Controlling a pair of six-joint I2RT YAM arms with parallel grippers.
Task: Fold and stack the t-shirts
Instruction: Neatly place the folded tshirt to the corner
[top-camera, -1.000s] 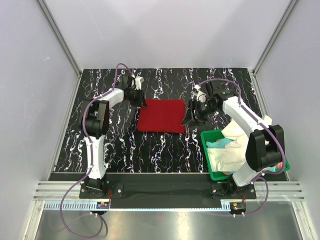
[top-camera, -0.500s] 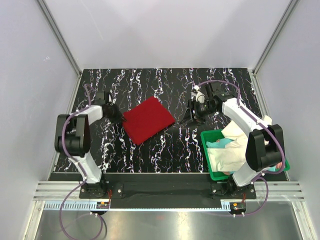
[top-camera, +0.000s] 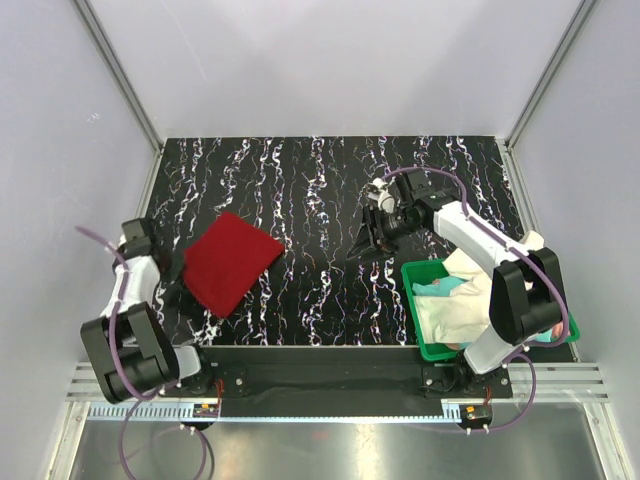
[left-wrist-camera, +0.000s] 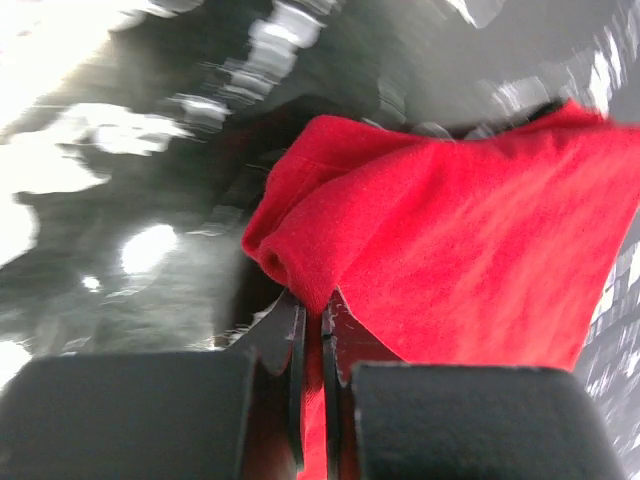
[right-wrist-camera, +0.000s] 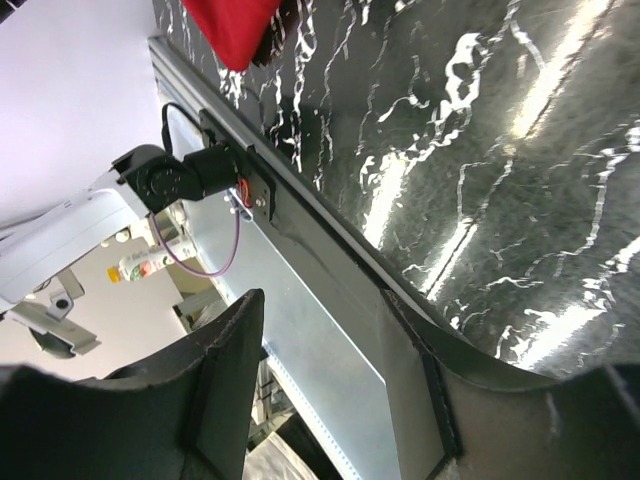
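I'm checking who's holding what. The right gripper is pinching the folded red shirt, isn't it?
No, it is the left gripper that is pinching the folded red shirt. The left wrist view shows its fingers shut on the cloth's edge.

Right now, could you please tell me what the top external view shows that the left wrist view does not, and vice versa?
Only top external: the green plastic rectangular bin holding cream-white cloth and teal cloth, and the right hand, open above the black marbled table. Only left wrist: the left hand pinched shut on a bunched edge of the folded deep red cloth t-shirt. Both: that t-shirt and the table.
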